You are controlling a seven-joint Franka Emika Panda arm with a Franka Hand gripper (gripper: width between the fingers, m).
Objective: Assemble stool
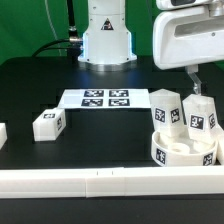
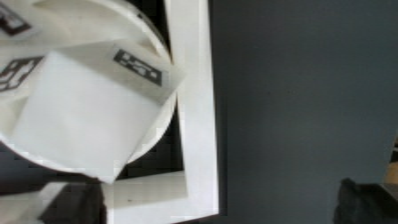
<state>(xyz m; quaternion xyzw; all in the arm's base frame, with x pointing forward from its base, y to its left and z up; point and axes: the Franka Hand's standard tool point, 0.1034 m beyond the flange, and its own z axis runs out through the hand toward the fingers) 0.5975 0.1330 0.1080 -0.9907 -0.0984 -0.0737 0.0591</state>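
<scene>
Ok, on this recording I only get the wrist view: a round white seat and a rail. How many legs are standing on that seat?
Observer: Two stand upright on the seat: one leg toward the exterior view's left, a second leg toward its right.
Operator: Any loose ones?
Observer: Yes, a loose leg lies on the table, well off to the exterior view's left of the seat.
Operator: Anything else out there?
Observer: The marker board lies flat mid-table, farther back than the loose leg.
</scene>
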